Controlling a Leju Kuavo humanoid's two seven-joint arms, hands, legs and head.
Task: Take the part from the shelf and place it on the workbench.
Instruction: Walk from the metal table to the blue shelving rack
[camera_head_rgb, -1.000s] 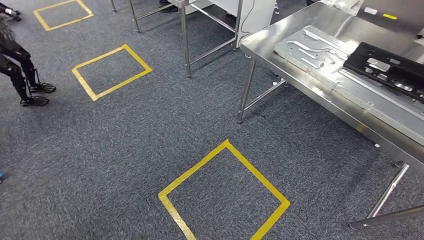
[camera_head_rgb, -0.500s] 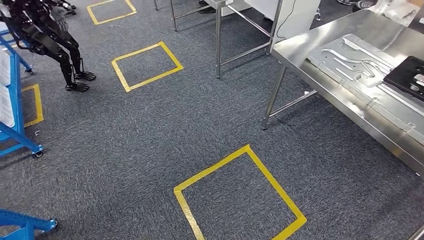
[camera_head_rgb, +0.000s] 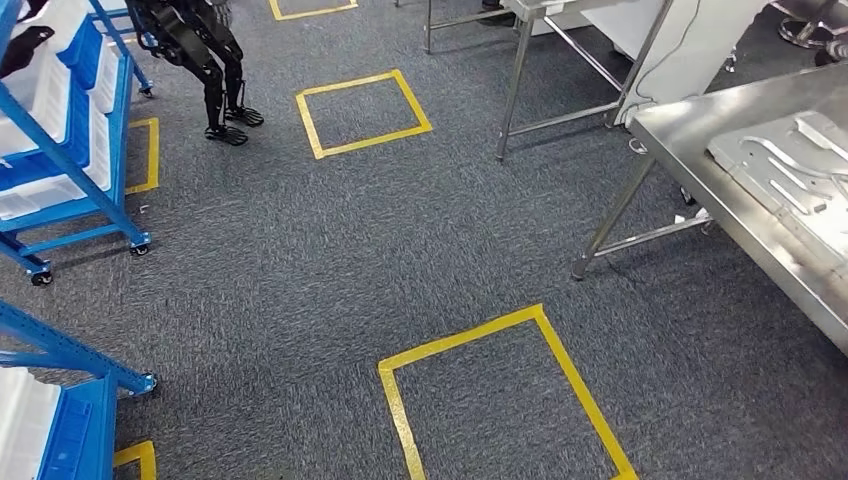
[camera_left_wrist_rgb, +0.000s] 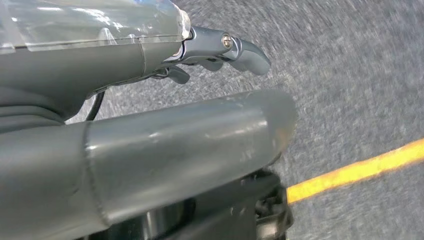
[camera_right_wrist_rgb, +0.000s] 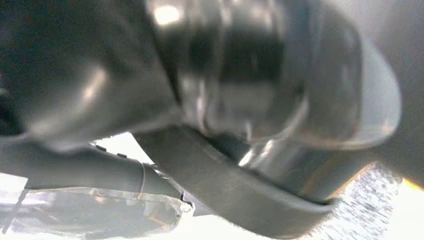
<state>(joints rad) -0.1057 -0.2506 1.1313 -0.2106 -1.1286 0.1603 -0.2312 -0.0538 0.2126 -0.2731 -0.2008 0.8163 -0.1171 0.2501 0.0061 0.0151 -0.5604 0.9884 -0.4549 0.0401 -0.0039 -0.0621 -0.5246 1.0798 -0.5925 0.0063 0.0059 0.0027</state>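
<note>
The whole head view has swung leftward since the earlier frames (the camera turning, not the furniture): the blue shelf racks have come into sight and the steel table has slid to the right edge.

At far left stands a blue wheeled shelf (camera_head_rgb: 75, 150) carrying white bins (camera_head_rgb: 45, 95), with a dark part (camera_head_rgb: 25, 45) lying on its top level. A second blue shelf (camera_head_rgb: 60, 400) sits nearer, at the lower left. Beside the first shelf, a black humanoid robot (camera_head_rgb: 195, 50) stands on the grey carpet (camera_head_rgb: 300, 250). Yellow tape squares mark the floor, one far (camera_head_rgb: 363, 112), one near (camera_head_rgb: 505, 395). At right is the table (camera_head_rgb: 700, 160), bearing a pressed metal sheet (camera_head_rgb: 790, 160).

The left hand (camera_left_wrist_rgb: 220, 50) hangs over the carpet, its fingers loosely apart and holding nothing. The right hand (camera_right_wrist_rgb: 100, 165) is blurred; I cannot tell its state.
</note>
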